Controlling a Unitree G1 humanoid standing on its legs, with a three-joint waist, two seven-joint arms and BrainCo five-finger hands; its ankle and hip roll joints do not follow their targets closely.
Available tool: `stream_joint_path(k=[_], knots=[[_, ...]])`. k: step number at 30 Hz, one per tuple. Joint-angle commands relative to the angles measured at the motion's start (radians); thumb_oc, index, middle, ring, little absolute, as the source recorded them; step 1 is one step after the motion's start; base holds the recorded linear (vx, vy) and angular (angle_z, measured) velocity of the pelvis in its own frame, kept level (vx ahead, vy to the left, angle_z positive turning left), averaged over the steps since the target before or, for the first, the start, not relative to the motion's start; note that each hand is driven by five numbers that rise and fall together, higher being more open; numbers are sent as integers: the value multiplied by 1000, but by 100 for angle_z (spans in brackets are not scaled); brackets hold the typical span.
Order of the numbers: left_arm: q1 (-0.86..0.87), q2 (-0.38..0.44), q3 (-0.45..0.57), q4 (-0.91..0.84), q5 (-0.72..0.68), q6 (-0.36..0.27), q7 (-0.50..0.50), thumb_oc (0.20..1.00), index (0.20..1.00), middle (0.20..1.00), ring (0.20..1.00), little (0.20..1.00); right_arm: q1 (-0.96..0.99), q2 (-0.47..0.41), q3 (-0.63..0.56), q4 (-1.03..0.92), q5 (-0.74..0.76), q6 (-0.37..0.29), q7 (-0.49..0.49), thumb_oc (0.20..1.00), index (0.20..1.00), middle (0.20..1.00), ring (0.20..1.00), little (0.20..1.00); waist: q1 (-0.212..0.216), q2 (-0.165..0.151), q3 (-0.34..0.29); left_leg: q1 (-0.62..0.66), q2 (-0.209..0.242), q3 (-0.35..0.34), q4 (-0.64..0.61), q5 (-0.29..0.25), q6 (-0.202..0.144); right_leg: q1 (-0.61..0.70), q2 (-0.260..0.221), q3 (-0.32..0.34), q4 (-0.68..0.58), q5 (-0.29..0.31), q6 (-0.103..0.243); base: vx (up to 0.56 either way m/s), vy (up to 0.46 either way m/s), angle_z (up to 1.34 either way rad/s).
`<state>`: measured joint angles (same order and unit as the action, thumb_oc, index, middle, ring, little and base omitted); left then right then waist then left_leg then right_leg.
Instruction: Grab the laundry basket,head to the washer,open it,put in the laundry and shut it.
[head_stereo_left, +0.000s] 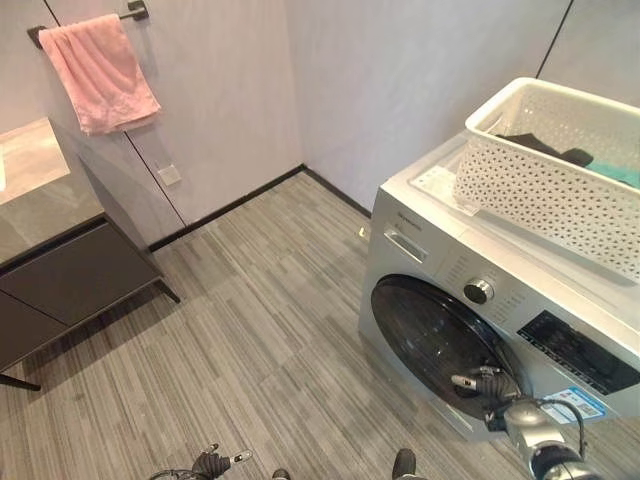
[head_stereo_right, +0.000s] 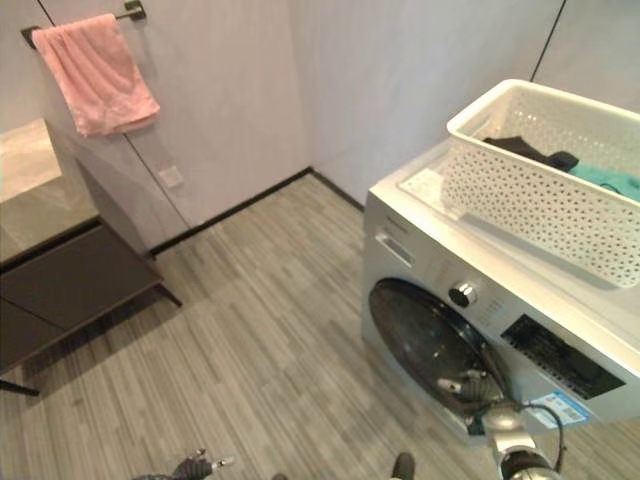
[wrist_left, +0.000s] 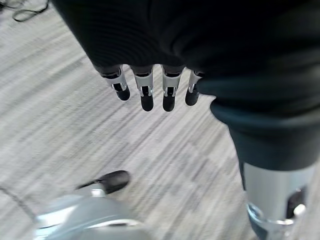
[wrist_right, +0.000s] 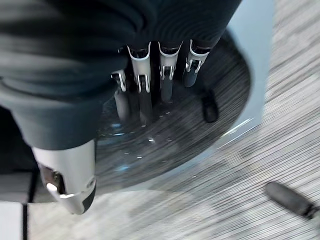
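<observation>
white perforated plastic laundry basket w/ dark and teal clothes sits atop washer; round dark glass door closed. right hand at door edge, fingers straight. left hand low over striped grey floor, relaxed, empty.

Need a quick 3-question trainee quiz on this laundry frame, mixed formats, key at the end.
1. True or false: the white perforated plastic laundry basket sits on the floor beside the silver front-loading washer.
2. Multiple choice: the right hand is at the
A) round silver control knob
B) round dark glass washer door
C) pink towel on the wall bar
3. Fill in: the washer door is ____ (open/shut).

Key
1. False: the basket rests on top of the washer, with dark and teal laundry inside.
2. B: its fingers reach against the door's lower edge.
3. Shut.

The left hand hangs over the grey striped floor, fingers relaxed.
</observation>
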<state>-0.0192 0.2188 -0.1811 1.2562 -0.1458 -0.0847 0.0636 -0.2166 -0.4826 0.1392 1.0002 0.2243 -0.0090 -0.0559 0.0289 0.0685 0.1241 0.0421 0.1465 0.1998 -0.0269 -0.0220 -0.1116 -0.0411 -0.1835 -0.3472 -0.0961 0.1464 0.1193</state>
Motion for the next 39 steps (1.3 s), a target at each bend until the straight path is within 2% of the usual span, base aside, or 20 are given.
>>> stream_joint_path(k=[1,2,5,11,12,14,18,23,28,33,36,39], knots=[[-72,-4,-44,29,20,-23,9,1000,1000,1000,1000,1000,-139,-40,-45,37,54,-74,-59,1000,1000,1000,1000,1000,7,-54,74,-4,-12,0,34,-58,41,-23,-39,-19,9,-78,15,-39,13,-2],[-75,-7,-60,14,15,-27,11,1000,1000,1000,1000,1000,-180,-54,-31,44,56,-73,-69,1000,1000,1000,1000,1000,11,-40,95,-11,-3,-5,42,-73,35,-29,-32,-11,15,-85,20,-42,17,1],[-93,-14,-81,4,-5,-31,17,1000,1000,1000,1000,1000,-239,-83,-24,59,50,-71,-101,1000,1000,1000,1000,1000,7,-34,124,-36,-1,-3,57,-65,31,-48,-40,-12,27,-82,17,-70,13,-2],[-88,-18,-63,30,0,-20,25,1000,1000,1000,1000,1000,-173,-114,-55,-115,-7,-48,-136,1000,1000,1000,1000,1000,-24,-52,106,-38,-10,12,33,-41,35,-55,-48,-11,18,-64,9,12,4,3],[-78,-17,-46,38,21,-11,37,1000,1000,1000,1000,1000,-74,-125,-119,-242,-67,-31,-163,1000,1000,1000,1000,1000,-36,-56,88,-26,-12,17,17,-42,37,-51,-47,-12,17,-66,12,85,15,1],[-73,-16,-32,37,34,-5,54,1000,1000,1000,1000,1000,18,-118,-189,-369,-116,-19,-199,1000,1000,1000,1000,1000,-48,-62,74,-14,-13,20,3,-46,39,-47,-46,-12,19,-69,17,93,12,1],[-66,-22,-20,34,53,5,61,1000,1000,1000,1000,1000,161,-92,-308,-523,-196,1,-238,1000,1000,1000,1000,1000,-63,-69,56,14,-13,24,-5,-60,44,-33,-46,-15,22,-76,23,73,18,-5],[-62,-32,-24,14,66,11,52,1000,1000,1000,1000,1000,261,-56,-389,-652,-250,13,-254,1000,1000,1000,1000,1000,-75,-79,49,33,-15,32,-1,-81,51,-24,-44,-7,28,-80,27,58,18,-1],[-61,-31,-26,-7,48,8,48,1000,1000,1000,1000,1000,265,-28,-387,-649,-231,5,-254,1000,1000,1000,1000,1000,-76,-89,55,34,-20,35,14,-94,57,-31,-45,4,34,-78,29,18,7,-6],[-68,-20,-12,-33,-22,-9,52,1000,1000,1000,1000,1000,170,-26,-322,-548,-168,-14,-258,1000,1000,1000,1000,1000,-64,-90,86,-4,-32,29,46,-101,60,-62,-53,19,36,-67,30,-30,2,-11],[-77,-18,8,-54,-91,-26,63,1000,1000,1000,1000,1000,111,-20,-277,-490,-139,-31,-267,1000,1000,1000,1000,1000,-55,-73,113,-37,-32,12,63,-113,55,-86,-53,34,39,-73,37,-11,4,2],[-84,-18,27,-114,-196,-51,76,1000,1000,1000,1000,1000,39,-6,-235,-441,-37,-70,-267,1000,1000,1000,1000,1000,-49,-58,156,-97,-41,-3,102,-113,54,-126,-65,49,50,-66,33,-122,-13,3]])
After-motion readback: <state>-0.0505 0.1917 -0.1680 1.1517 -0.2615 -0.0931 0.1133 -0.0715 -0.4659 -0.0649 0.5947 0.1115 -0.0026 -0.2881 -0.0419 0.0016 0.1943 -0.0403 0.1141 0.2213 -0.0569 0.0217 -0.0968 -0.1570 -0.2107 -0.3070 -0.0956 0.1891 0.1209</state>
